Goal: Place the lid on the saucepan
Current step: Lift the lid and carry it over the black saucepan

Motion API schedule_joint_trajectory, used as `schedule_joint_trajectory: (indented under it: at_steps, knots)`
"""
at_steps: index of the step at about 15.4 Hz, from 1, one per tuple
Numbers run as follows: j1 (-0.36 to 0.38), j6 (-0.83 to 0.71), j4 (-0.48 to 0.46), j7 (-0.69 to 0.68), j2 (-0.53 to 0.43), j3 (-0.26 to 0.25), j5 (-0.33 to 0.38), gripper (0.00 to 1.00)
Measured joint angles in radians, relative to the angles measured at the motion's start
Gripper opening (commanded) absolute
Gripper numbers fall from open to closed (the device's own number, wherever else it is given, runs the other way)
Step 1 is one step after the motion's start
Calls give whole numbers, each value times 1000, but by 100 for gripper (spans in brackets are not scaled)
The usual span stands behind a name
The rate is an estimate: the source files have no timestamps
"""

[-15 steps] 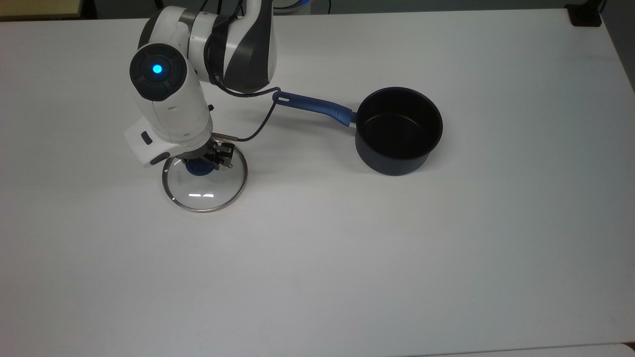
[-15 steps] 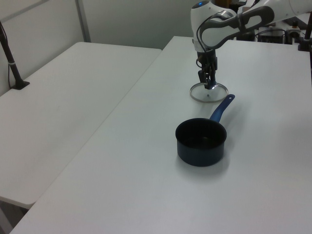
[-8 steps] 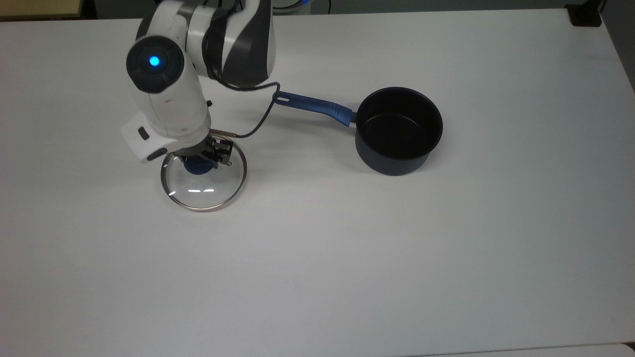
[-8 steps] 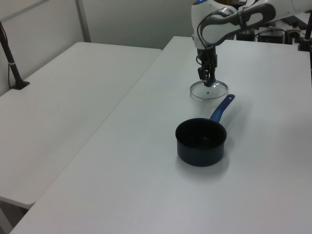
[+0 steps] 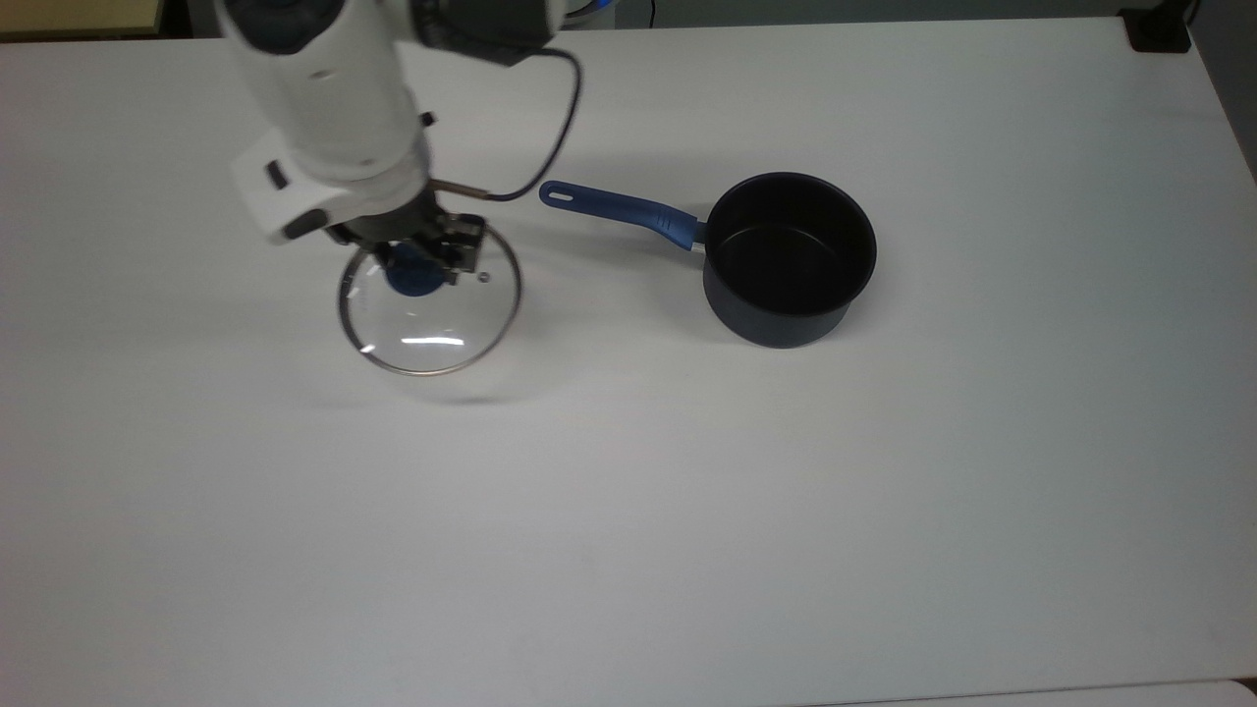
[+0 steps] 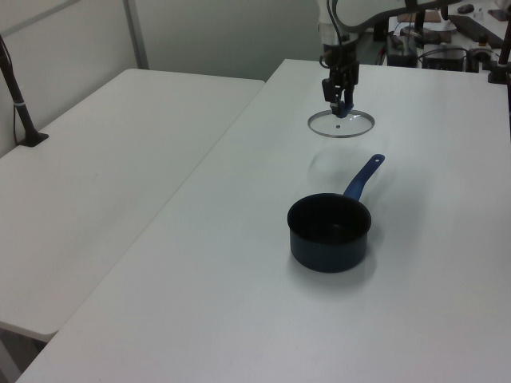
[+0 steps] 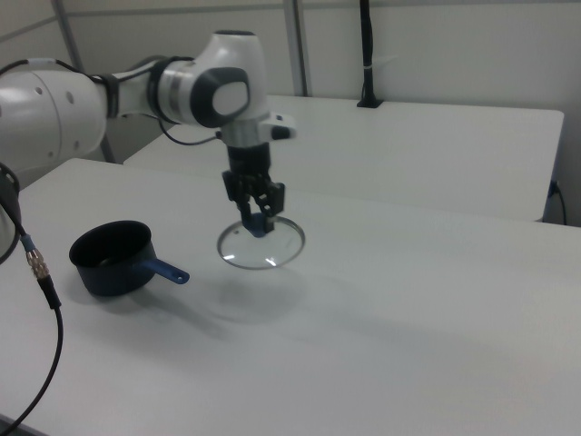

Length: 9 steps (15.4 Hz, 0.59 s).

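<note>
The clear glass lid (image 5: 429,316) (image 6: 342,123) (image 7: 261,245) with its metal rim hangs level above the white table, a faint shadow beneath it. My gripper (image 5: 414,265) (image 6: 339,100) (image 7: 260,221) is shut on the lid's blue knob (image 5: 413,279). The dark saucepan (image 5: 789,257) (image 6: 329,231) (image 7: 111,257) stands upright and empty on the table, in the right half of the top view. Its blue handle (image 5: 619,209) points toward the lid. In the top view the lid is well to the left of the pan.
The white table (image 5: 687,511) has open room all around the pan. A second white table (image 6: 112,159) adjoins it on the left view's left. A black post (image 7: 366,54) rises at the back of the right view. A loose cable (image 7: 36,263) hangs on the right view's left.
My gripper has risen with the lid, lifting it off the table. In the top view it has shifted slightly right and up, and the saucepan has stayed put.
</note>
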Motion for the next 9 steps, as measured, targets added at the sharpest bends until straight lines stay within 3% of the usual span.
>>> schedule_joint_trajectory:
  at_steps: [5, 9]
  knots:
    - [123, 0, 30, 90, -12, 3, 0, 46]
    - [267, 0, 37, 193, -35, 6, 0, 46]
